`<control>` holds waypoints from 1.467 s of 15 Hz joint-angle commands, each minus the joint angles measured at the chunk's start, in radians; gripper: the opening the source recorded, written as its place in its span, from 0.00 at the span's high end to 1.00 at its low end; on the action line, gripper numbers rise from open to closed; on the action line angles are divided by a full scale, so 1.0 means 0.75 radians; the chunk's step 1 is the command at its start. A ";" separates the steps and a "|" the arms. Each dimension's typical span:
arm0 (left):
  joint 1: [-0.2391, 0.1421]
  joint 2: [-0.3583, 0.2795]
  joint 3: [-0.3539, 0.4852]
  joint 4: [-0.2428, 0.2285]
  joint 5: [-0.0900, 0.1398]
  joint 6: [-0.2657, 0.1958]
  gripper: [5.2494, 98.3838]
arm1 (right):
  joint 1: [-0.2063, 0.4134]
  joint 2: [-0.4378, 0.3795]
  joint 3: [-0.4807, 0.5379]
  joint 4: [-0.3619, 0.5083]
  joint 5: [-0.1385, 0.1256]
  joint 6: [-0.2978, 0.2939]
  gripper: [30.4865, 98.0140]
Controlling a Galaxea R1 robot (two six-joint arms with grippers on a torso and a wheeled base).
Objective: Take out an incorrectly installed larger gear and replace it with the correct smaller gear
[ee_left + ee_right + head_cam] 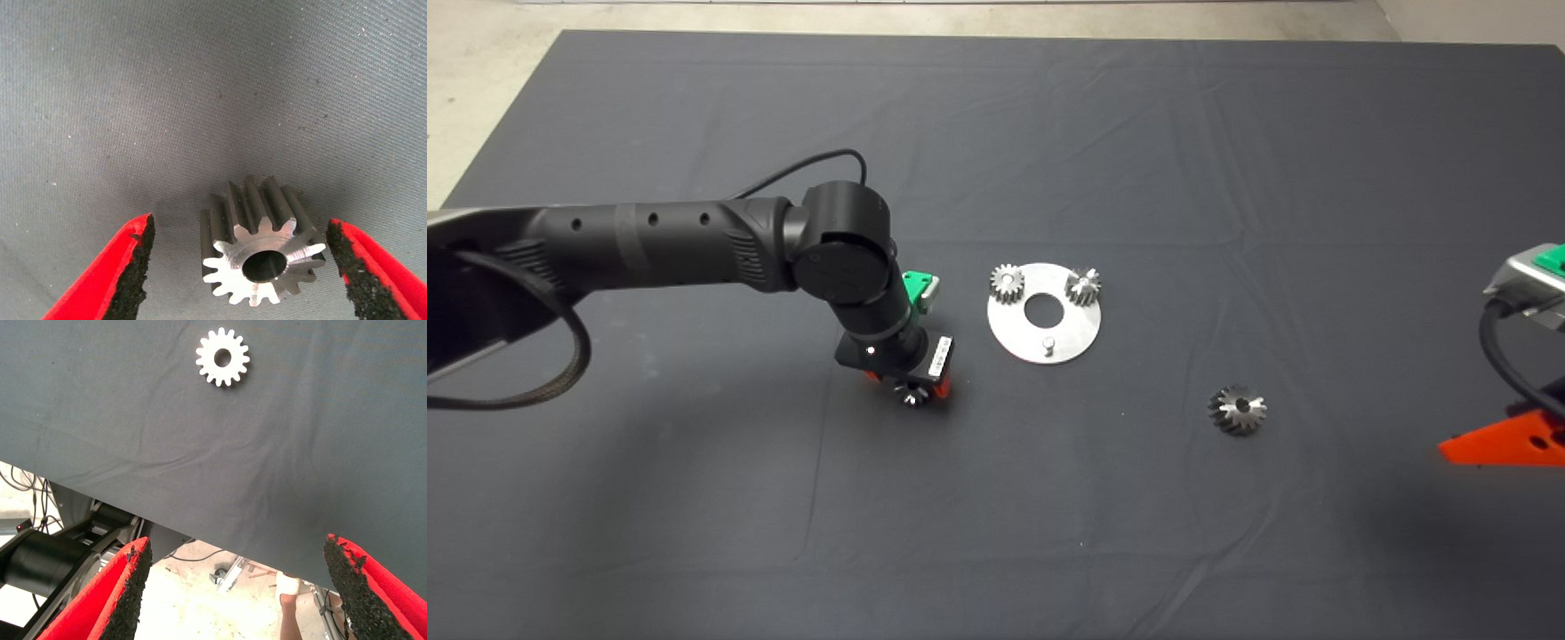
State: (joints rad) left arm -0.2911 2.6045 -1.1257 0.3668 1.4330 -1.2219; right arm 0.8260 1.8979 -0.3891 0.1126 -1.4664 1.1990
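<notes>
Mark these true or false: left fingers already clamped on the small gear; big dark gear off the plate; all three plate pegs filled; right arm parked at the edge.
1. The left gripper is clamped on the smaller gear. False: its fingers stand open on either side of it.
2. The larger gear lies on the mat, off the round plate. True.
3. All three pegs hold gears. False: two gears are mounted; the near peg is bare.
4. The right gripper waits at the mat's right edge, open. True.
</notes>
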 commanded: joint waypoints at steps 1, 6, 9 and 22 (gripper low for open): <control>-0.005 -0.001 0.012 -0.015 0.012 0.005 0.36 | 0.022 0.007 0.006 0.048 0.000 0.009 0.44; 0.008 0.004 0.035 -0.039 0.014 0.009 0.42 | 0.022 0.007 0.006 0.046 0.000 0.009 0.44; 0.010 0.001 0.049 -0.039 0.012 0.011 0.46 | 0.022 0.007 0.006 0.046 0.000 0.009 0.44; 0.003 0.036 0.049 -0.037 0.006 -0.001 0.57 | 0.022 0.007 0.006 0.048 0.000 0.009 0.44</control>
State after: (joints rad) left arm -0.2798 2.6319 -1.0972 0.3483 1.4421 -1.2177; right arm 0.8260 1.8979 -0.3891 0.1126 -1.4668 1.1991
